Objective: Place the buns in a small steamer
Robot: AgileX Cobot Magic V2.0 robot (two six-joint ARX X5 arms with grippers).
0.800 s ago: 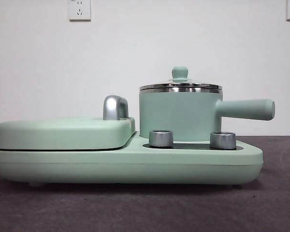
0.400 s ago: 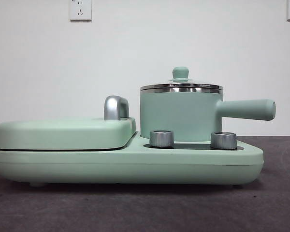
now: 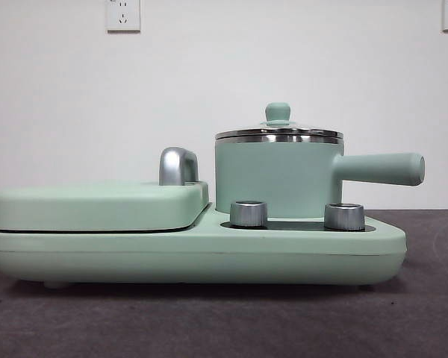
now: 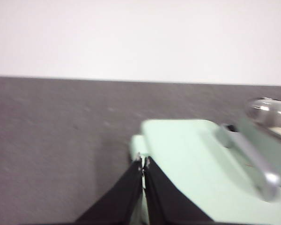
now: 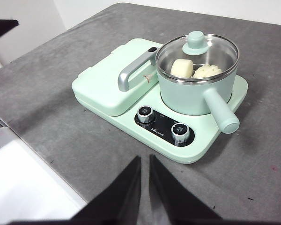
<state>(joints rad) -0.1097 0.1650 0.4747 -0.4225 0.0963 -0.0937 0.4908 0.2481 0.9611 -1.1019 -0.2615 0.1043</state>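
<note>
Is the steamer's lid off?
No, the glass lid sits on the steamer, with both buns visible under it.

The mint-green cooker base (image 5: 196, 145) sits on the grey desk (image 5: 61, 98). On the base, the small mint-green cylindrical steamer (image 3: 276, 183) stands behind two steel knobs (image 3: 249, 213), its straight handle (image 5: 220, 112) reaching out past them. The two cream-white buns (image 5: 181, 68) lie side by side inside the steamer, under its glass lid (image 5: 196, 49). The flat lidded griddle (image 5: 112, 82) lies beside the steamer on the same base.
</note>
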